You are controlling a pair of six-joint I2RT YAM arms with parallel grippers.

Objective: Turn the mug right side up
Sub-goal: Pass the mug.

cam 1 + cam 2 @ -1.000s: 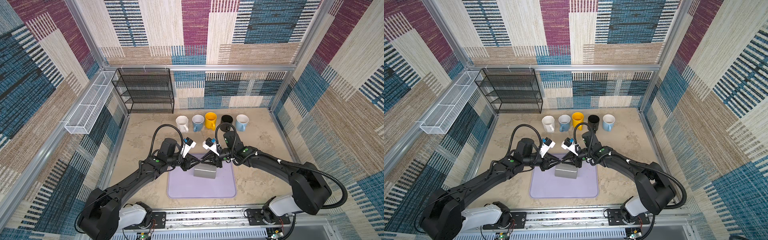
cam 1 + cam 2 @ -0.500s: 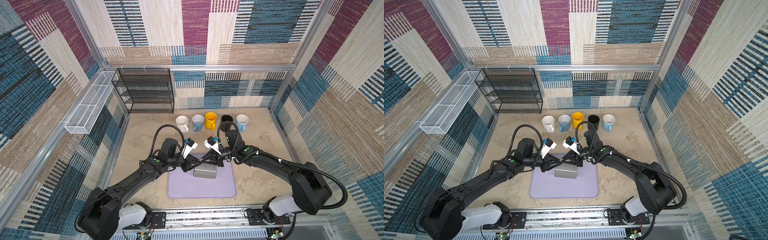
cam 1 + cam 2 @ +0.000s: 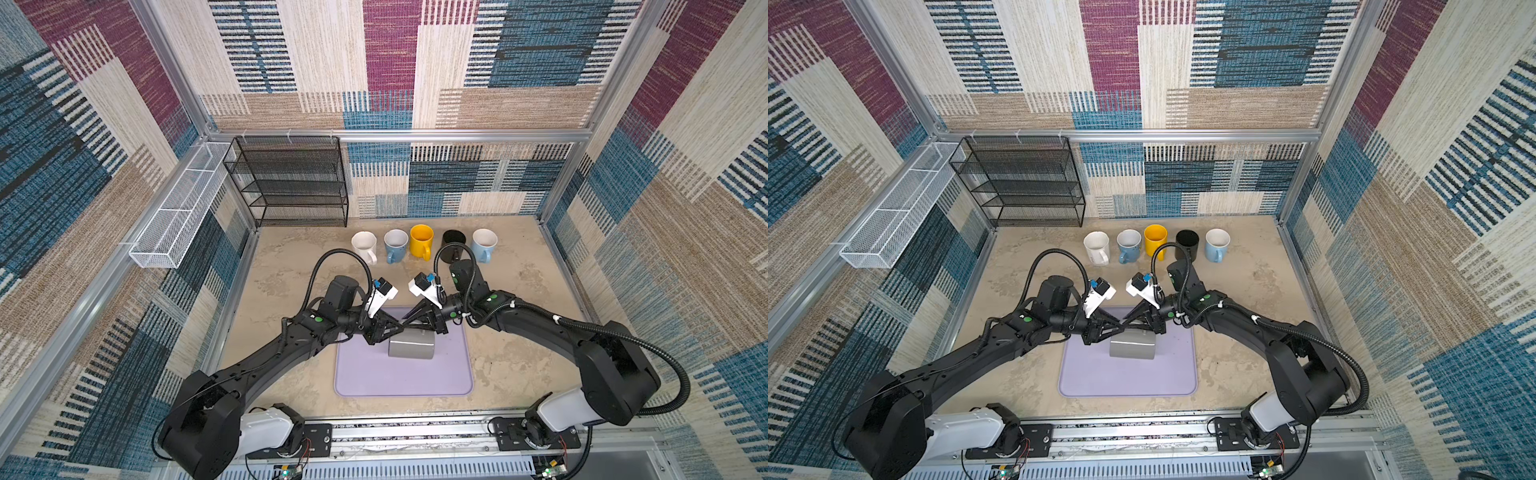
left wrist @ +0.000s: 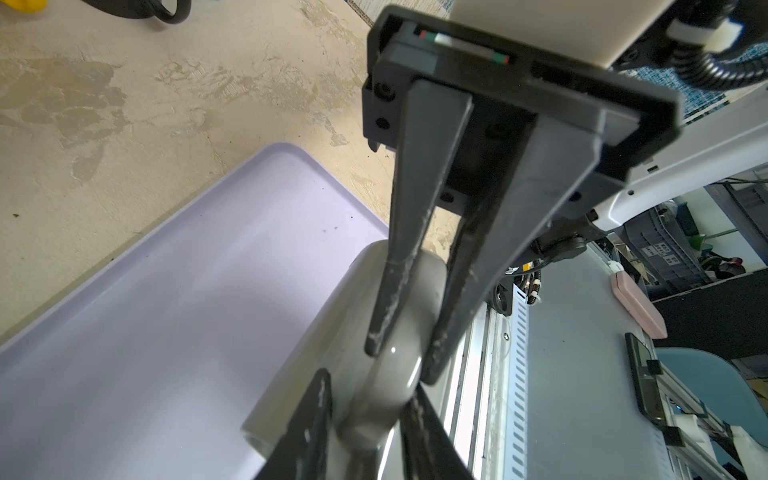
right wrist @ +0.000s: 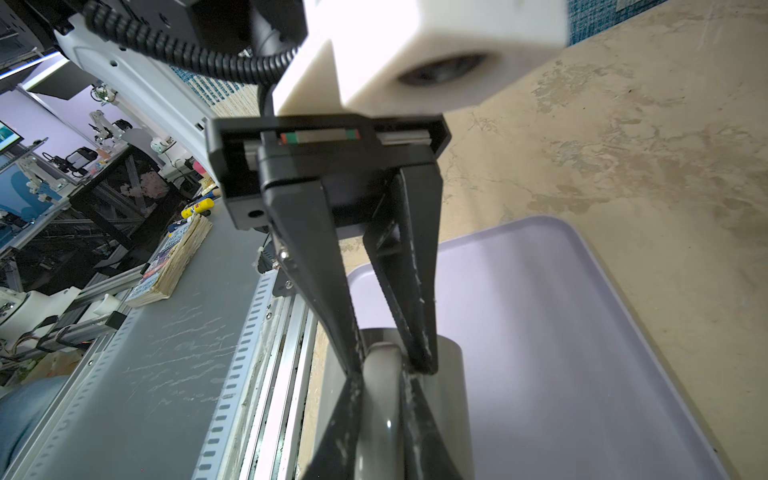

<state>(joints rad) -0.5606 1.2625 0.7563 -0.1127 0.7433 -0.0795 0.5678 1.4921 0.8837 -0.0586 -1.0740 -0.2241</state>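
A grey mug (image 3: 411, 348) (image 3: 1133, 349) is held on its side in the air above the lavender mat (image 3: 374, 382), handle up. Both grippers meet over that handle from opposite sides. My right gripper (image 3: 409, 325) (image 5: 382, 378) is shut on the handle (image 5: 380, 415), both fingers pressed against it. My left gripper (image 3: 397, 329) (image 4: 365, 386) straddles the same handle (image 4: 374, 415) closer to the mug's mouth. Its jaws stand slightly open, and a gap shows between one finger (image 4: 309, 415) and the handle. The mug's mouth faces left in both top views.
Several upright mugs stand in a row at the back: white (image 3: 364, 245), blue (image 3: 395, 245), yellow (image 3: 421, 241), black (image 3: 453, 245), light blue (image 3: 484, 243). A black wire rack (image 3: 291, 183) and a white wire basket (image 3: 178, 208) are at the back left.
The mug and both arms stay where they were. The left jaws have eased slightly apart around the handle.
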